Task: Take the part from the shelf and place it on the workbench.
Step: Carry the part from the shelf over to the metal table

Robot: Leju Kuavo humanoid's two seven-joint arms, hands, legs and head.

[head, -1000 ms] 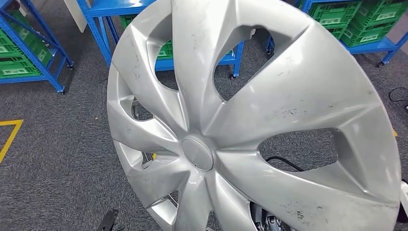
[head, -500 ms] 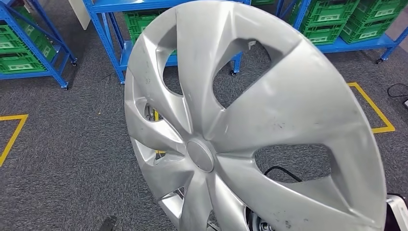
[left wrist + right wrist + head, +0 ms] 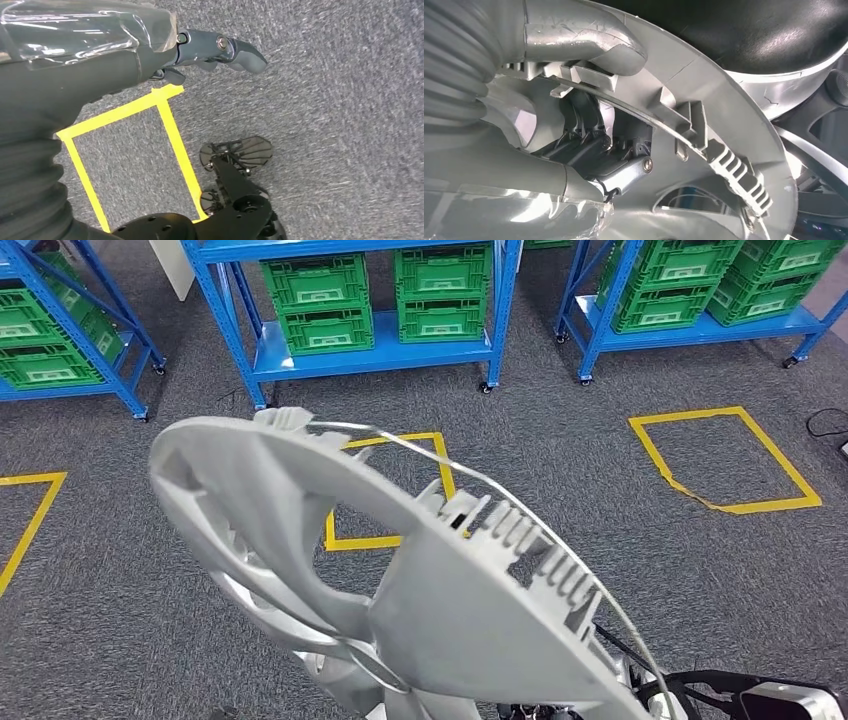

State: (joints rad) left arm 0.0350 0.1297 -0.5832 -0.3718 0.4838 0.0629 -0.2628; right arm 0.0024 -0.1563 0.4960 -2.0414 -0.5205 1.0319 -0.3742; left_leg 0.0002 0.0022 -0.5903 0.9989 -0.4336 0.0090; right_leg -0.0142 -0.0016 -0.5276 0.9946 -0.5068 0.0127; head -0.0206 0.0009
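The part is a large silver wheel cover (image 3: 460, 630). In the head view it hangs low and close in front of me, tilted almost edge-on, with the ribbed clips and wire ring of its back showing past the far rim. My right hand (image 3: 594, 145) grips it: dark fingers hook through a spoke opening and the thumb (image 3: 579, 37) presses over the rim of the wheel cover (image 3: 724, 115). My left hand (image 3: 210, 50) hangs over the carpet with fingers stretched out and holds nothing.
Blue shelves (image 3: 380, 355) loaded with green crates (image 3: 318, 300) stand along the back. Yellow tape squares (image 3: 735, 460) mark the grey carpet. A black cable (image 3: 825, 425) lies at the right edge.
The wheel cover has tipped from facing the camera to nearly edge-on and sunk lower, uncovering the shelves and floor. The view has also shifted a little.
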